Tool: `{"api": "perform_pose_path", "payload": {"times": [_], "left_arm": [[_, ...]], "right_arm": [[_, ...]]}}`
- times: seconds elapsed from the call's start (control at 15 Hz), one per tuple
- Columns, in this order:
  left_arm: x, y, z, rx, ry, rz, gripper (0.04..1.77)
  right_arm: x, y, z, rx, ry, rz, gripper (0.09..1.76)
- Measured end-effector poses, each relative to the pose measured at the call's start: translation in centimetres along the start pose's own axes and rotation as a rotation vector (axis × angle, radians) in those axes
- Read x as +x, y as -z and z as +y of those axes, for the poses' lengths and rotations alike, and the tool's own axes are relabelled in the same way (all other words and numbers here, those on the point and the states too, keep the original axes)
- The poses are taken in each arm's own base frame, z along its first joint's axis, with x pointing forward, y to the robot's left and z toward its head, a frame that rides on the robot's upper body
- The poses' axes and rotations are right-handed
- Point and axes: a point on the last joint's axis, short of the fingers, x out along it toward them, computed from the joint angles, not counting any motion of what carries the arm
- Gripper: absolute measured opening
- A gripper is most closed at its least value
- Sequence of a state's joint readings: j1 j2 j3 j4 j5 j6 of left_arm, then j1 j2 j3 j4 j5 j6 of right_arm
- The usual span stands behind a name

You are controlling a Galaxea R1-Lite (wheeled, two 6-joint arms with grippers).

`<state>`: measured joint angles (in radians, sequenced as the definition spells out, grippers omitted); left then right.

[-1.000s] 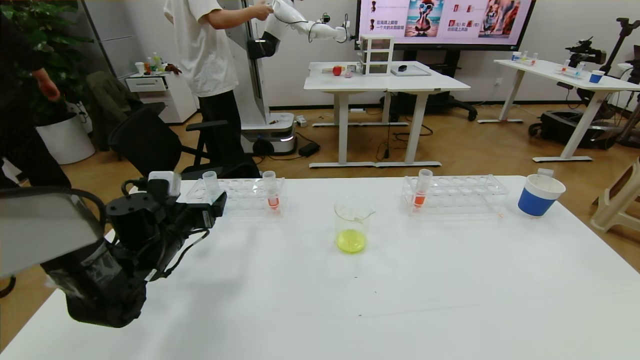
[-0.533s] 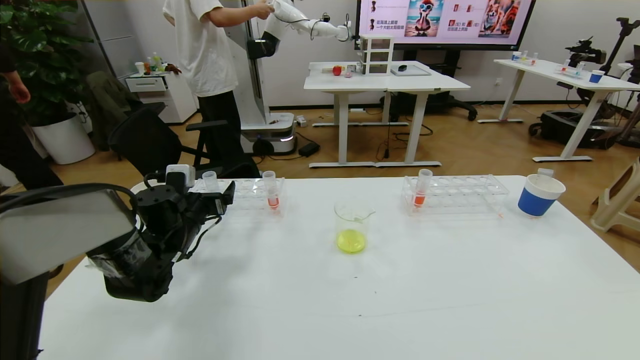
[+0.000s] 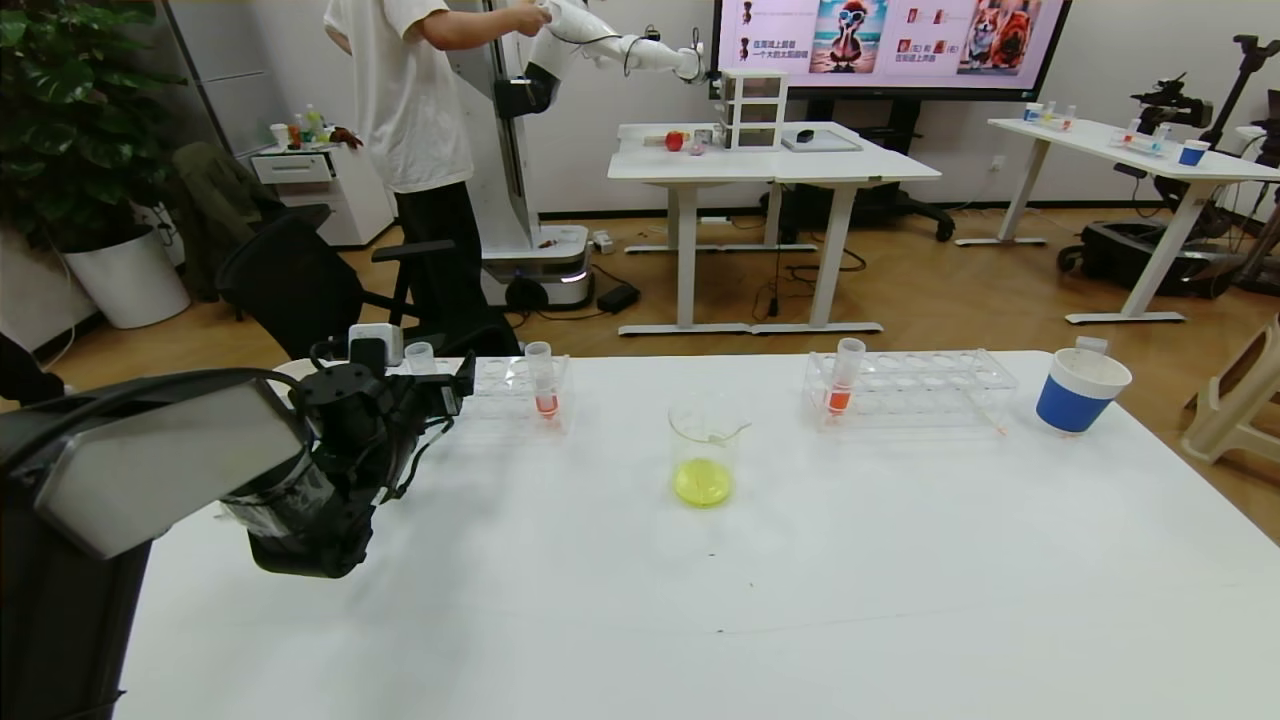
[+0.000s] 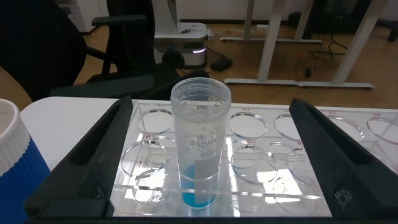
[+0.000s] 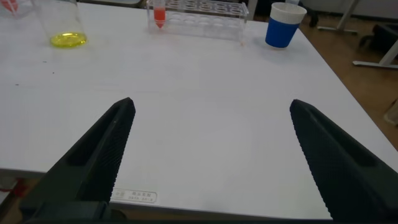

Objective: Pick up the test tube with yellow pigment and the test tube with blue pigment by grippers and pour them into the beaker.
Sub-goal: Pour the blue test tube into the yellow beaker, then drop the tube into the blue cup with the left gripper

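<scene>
The test tube with blue pigment (image 4: 200, 149) stands upright in the clear left rack (image 3: 500, 385), with cyan liquid at its round bottom. In the head view this tube (image 3: 420, 357) is partly behind my left gripper (image 3: 452, 385). In the wrist view the left gripper (image 4: 211, 106) is open, one finger on each side of the tube and apart from it. The beaker (image 3: 706, 450) stands mid-table with yellow liquid in its bottom. The test tube with yellow pigment stands in the paper cup at the far right. My right gripper (image 5: 211, 104) hangs open and empty over the table's near part.
An orange-red tube (image 3: 541, 380) stands in the left rack. Another orange-red tube (image 3: 842, 375) stands in the right rack (image 3: 910, 385). A blue-and-white paper cup (image 3: 1078, 392) is at the far right. Another cup (image 4: 15, 168) stands by the left rack.
My left arm has moved forward and to the right, bringing the open gripper around the blue tube. The person at the left edge has almost left the view.
</scene>
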<state>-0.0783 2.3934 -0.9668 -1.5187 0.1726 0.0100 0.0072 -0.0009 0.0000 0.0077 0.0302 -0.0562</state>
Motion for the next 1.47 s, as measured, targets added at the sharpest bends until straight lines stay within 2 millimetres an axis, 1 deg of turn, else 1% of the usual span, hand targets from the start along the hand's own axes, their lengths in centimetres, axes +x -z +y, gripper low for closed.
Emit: {"api": "perform_pose_path", "payload": {"times": [0.13,0.2,0.27,0.33,0.4,0.47,0.53,0.6,0.67,0.87,1.0,1.2,1.47], "left_arm": [[0.1,0.1,0.1,0.000,-0.003,0.000,1.75],[0.1,0.1,0.2,0.000,-0.004,0.001,1.72],[0.1,0.1,0.2,-0.001,-0.006,0.001,1.56],[0.1,0.1,0.3,-0.002,-0.007,0.001,1.26],[0.1,0.1,0.3,-0.003,-0.008,-0.001,0.78],[0.1,0.0,0.4,-0.003,-0.010,-0.003,0.42],[0.1,-0.1,0.4,-0.004,-0.008,-0.007,0.32],[0.1,-0.3,0.3,-0.005,-0.007,-0.011,0.46],[0.1,-0.5,0.3,-0.006,-0.006,-0.014,0.52],[0.0,-1.1,0.0,-0.008,-0.003,-0.022,0.50],[0.0,-1.7,-0.1,-0.003,0.001,0.006,0.50],[0.1,-3.9,-0.2,0.001,0.006,0.032,0.50],[-0.3,-7.0,-0.4,-0.001,0.023,0.039,0.50]], "right_arm": [[0.0,0.0,0.0,0.000,0.000,0.000,1.74],[0.0,0.0,0.0,0.000,0.000,0.000,1.74],[0.0,0.0,0.0,0.000,0.000,0.000,1.74],[0.0,0.0,0.0,0.000,0.000,0.000,1.74],[0.0,0.0,0.0,0.000,0.001,0.000,1.74],[0.0,0.0,0.0,0.000,0.000,0.000,1.74],[0.0,0.0,0.0,0.000,0.000,0.000,1.74],[0.0,0.0,0.0,0.000,0.000,0.000,1.74],[0.0,0.0,0.0,0.000,0.000,0.000,1.74],[0.0,0.0,0.0,0.000,0.000,0.000,1.74],[0.0,0.0,0.0,0.000,0.000,0.000,1.74],[0.0,0.0,0.0,0.000,0.000,0.000,1.74],[0.0,0.0,0.0,0.000,0.000,0.000,1.74]]}}
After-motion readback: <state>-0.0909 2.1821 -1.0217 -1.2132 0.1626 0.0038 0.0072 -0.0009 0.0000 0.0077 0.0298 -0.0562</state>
